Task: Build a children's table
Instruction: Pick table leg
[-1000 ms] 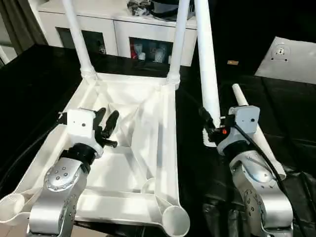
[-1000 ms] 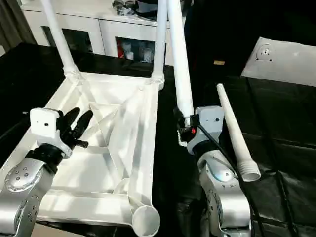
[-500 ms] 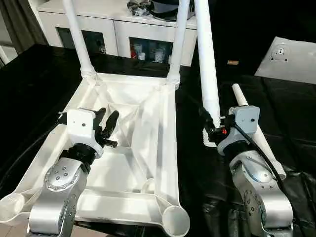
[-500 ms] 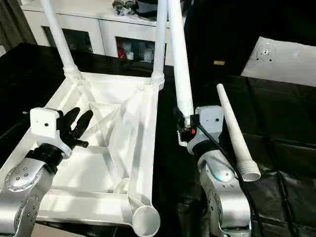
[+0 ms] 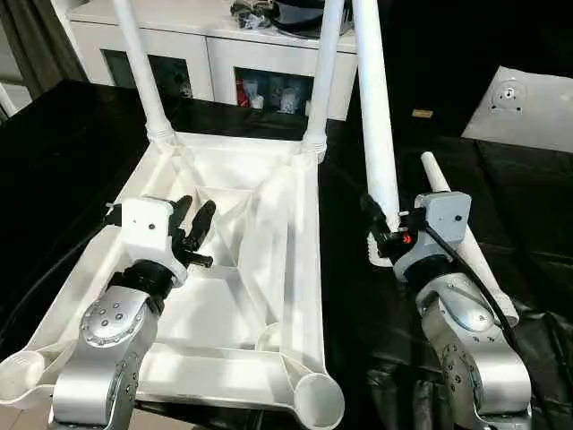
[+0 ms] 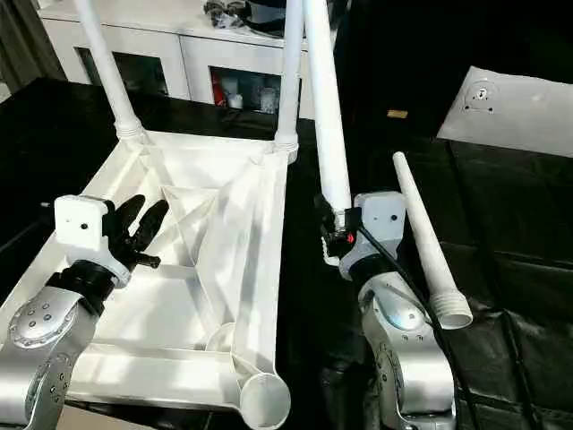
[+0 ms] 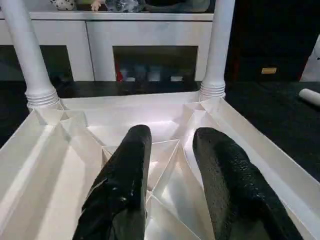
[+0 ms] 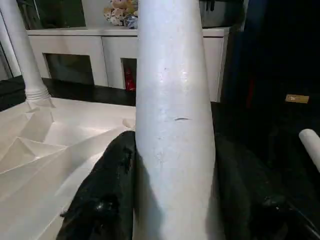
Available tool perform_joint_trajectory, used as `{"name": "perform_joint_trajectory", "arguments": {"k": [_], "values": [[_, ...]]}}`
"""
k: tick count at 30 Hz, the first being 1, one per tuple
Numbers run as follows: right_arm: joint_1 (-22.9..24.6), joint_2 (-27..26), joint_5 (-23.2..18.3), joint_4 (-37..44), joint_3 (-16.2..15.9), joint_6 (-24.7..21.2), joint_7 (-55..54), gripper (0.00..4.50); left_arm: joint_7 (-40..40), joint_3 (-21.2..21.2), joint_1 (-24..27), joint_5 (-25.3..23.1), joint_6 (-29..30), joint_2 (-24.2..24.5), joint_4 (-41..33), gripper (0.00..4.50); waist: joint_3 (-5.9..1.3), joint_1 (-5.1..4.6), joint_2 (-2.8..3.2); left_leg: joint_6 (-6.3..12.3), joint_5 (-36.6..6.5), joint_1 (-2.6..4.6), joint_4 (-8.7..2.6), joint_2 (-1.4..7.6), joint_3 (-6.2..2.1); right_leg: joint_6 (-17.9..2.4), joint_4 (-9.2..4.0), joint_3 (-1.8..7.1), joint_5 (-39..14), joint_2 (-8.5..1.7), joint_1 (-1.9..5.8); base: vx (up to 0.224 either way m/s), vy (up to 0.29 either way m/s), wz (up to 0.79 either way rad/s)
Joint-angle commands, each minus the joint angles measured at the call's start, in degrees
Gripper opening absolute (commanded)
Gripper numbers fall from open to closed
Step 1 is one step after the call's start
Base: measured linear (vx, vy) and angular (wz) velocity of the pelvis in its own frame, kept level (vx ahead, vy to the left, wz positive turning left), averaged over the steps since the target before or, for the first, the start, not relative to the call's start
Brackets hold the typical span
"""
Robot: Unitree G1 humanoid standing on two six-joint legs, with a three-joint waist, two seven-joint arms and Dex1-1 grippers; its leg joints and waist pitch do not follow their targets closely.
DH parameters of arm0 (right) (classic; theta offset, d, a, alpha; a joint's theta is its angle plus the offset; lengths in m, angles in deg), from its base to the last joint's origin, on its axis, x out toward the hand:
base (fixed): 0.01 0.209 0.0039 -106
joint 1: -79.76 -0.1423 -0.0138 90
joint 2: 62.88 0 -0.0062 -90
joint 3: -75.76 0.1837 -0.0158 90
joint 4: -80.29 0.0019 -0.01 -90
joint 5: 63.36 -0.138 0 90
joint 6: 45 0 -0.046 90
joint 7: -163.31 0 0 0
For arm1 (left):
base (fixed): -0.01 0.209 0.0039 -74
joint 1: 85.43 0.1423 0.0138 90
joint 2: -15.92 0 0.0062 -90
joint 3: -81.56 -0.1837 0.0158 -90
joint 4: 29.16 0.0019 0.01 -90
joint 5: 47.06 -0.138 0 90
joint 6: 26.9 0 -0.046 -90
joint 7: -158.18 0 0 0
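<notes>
1. I am taking the upturned white plastic square table top (image 5: 242, 296) as my landmark. It is lying ribbed side up on the black cloth-covered work surface (image 5: 72, 152), with two white tapered round legs (image 5: 143, 72) (image 5: 324, 81) standing in its two far corner sockets.
2. I am gripping a third white tapered leg (image 5: 376, 125) in the right gripper (image 5: 380, 235), just beside the top's right edge. The two black fingers are clamping its thick lower end, and the leg is rising nearly upright.
3. I am holding the left gripper (image 5: 192, 228) over the top's ribbed middle, fingers parted and carrying nothing.
4. A fourth white tapered leg (image 6: 425, 242) is lying on the cloth to the right of the top, beyond the right gripper.
5. Risk: the grip is sitting low on a long leg, so I judge that a quick swing may let it pivot or slip in the fingers.
6. Risk: the near right round corner socket (image 5: 318, 401) is lying close to my body. A tilted leg may jam on its rim or push the top across the cloth.
7. Risk: the raised leg is passing close to the standing far right leg and may knock it.
8. Risk: the loose leg may roll if the right forearm nudges it.
9. Behind the top, a white cabinet with dark openings (image 5: 215, 63) is standing against the room's far side. A pale flat panel (image 5: 528, 107) is lying far right of the top.
</notes>
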Motion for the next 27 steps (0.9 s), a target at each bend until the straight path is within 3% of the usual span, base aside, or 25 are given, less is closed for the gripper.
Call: {"name": "perform_joint_trajectory", "arguments": {"k": [1, 27], "values": [[0.0, 0.2, 0.1, 0.6, 0.1, 0.7, 0.3, 1.89, 0.3, 0.1, -0.1, -0.4, -0.2, -0.1, -0.6, 1.66, -2.94, 0.03, 0.04, -1.30, -8.9, -0.01, -3.83, 0.51, 0.78, -5.1, -4.84, 1.99, -6.6, -2.94, 2.29, 0.000, 0.000, 0.00], [0.0, 0.2, 0.1, 0.6, 0.1, 0.7, 0.3, 1.89, 0.3, 0.1, -0.1, -0.4, -0.2, -0.1, -0.6, 1.66, -2.93, 0.03, 0.05, -1.33, -9.0, -0.03, -3.86, 0.50, 0.76, -5.0, -4.84, 1.97, -6.7, -2.94, 2.30, 0.000, 0.000, 0.00]]}}
